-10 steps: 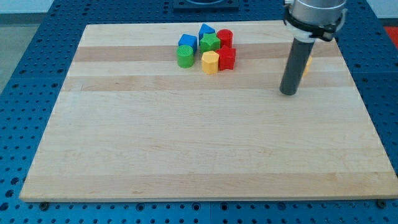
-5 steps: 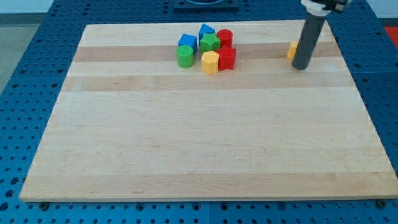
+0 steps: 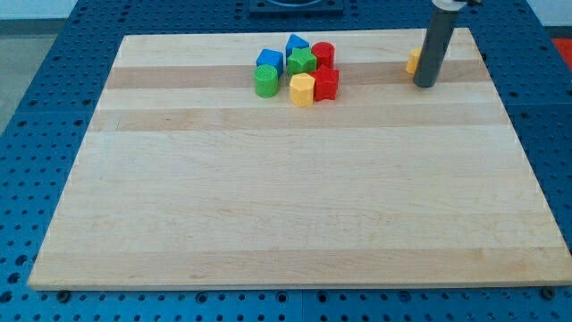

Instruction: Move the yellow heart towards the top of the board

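The yellow heart (image 3: 413,61) lies near the board's top right, mostly hidden behind the dark rod; only its left edge shows. My tip (image 3: 425,85) rests on the board just below and right of the heart, touching or nearly touching it. A cluster of blocks sits at top centre: blue block (image 3: 269,61), blue block (image 3: 297,45), green star (image 3: 302,62), red cylinder (image 3: 323,54), green cylinder (image 3: 265,80), yellow hexagon (image 3: 302,88), red block (image 3: 326,83).
The wooden board (image 3: 295,197) lies on a blue pegboard table. The board's top edge runs just above the heart and its right edge lies to the right of the rod.
My tip has moved up the view and slightly left over the last second. The yellow heart has shifted up towards the top edge with it.
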`<state>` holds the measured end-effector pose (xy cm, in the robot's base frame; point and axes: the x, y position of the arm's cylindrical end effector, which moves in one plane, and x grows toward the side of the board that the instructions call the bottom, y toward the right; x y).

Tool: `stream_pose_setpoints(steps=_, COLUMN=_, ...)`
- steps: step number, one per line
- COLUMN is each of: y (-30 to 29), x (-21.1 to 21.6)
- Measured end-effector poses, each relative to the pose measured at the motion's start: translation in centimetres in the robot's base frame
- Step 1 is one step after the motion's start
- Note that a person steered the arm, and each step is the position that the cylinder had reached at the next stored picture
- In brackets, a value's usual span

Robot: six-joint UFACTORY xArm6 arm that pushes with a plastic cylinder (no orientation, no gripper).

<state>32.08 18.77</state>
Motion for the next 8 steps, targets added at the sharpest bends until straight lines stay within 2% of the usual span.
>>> stream_pose_setpoints(steps=2, y=-3.9, x=0.9)
stream_pose_setpoints(steps=3, y=-4.0, x=-2.6)
stream_pose_setpoints(steps=5, y=-2.9, x=-4.1)
stream_pose_setpoints(steps=8, y=-2.4, x=-4.1)
